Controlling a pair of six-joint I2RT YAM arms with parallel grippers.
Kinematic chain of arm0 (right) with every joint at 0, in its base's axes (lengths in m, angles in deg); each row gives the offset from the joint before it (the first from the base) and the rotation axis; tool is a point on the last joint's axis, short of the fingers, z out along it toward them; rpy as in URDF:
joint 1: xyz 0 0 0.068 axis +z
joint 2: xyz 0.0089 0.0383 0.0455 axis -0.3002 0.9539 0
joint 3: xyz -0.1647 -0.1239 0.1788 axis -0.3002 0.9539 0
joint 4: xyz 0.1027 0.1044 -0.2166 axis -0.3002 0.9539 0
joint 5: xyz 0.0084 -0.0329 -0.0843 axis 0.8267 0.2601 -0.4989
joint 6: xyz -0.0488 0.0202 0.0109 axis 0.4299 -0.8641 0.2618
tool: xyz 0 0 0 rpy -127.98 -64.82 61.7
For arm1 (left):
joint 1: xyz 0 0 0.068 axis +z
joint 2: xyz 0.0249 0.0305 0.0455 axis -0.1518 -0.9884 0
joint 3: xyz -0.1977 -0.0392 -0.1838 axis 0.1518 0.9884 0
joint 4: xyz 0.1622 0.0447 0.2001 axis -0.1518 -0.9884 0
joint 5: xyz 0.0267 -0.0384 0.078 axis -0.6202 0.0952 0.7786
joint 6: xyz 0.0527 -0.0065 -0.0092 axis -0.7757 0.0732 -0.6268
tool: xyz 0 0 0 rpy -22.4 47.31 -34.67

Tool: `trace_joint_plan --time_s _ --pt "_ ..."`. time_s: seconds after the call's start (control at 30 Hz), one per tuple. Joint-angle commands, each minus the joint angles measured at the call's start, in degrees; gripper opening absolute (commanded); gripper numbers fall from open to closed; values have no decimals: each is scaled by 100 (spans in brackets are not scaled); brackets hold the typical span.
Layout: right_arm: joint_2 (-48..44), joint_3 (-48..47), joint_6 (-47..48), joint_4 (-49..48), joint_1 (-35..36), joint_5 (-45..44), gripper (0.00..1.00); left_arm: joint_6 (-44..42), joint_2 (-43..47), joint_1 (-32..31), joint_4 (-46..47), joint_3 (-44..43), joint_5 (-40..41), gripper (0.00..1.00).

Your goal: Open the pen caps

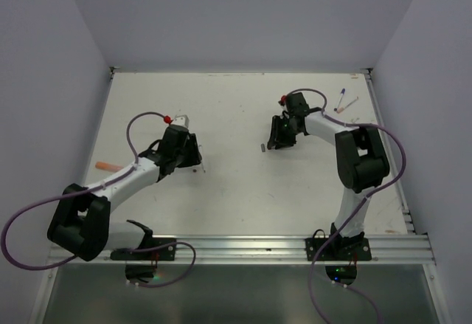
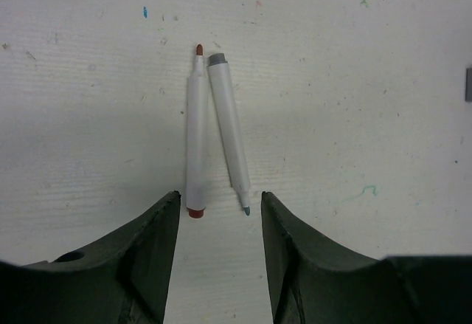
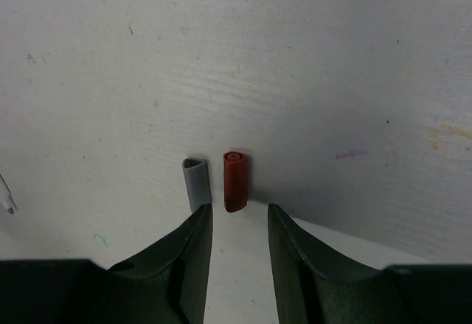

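The right gripper (image 3: 240, 219) is half open and empty, with the grey cap (image 3: 195, 182) and dark red cap (image 3: 235, 181) lying side by side just ahead of it. The left gripper (image 2: 219, 207), likewise parted and holding nothing, straddles the near ends of the uncapped red-tipped pen (image 2: 196, 139) and grey-ended pen (image 2: 230, 132).

Two caps (image 3: 235, 181), lying flat, side by side before the right pincer (image 3: 240, 224).

Two white pen barrels (image 2: 196, 143) lie side by side on the table (image 2: 369, 102).
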Motion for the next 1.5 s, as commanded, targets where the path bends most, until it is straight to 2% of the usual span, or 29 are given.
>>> trace_joint_plan --time_s 0.0,0.17,0.37,0.53,0.63,0.8,1.0,1.17,1.47 --pt "-712 57 -15 -107 19 -324 40 47 410 43 -51 9 -44 51" --pt "-1170 75 -173 -72 2 -1342 41 65 850 43 -113 -44 -237 53" --pt "-1162 -355 -437 -27 -209 -2582 50 56 1316 34 203 -88 -922 53" --pt "-672 -654 -604 -430 -674 -3215 50 205 1518 -10 870 131 -1397 53" --pt "-416 -778 -333 -1009 -798 -3584 50 293 1598 -132 1335 342 -1494 53" --pt "226 -1356 -113 -1407 -983 -4155 52 425 1519 -344 1951 676 -1696 53" --pt "858 -1945 319 -1873 -1175 -4420 58 390 1229 -730 2462 861 -1740 53" --pt "1386 -2692 266 -1583 -1465 -4412 58 390 1044 -775 2743 1019 -1793 53" --pt "1993 -3379 354 -1399 -2046 -4034 57 329 886 -775 2946 1143 -1855 53"
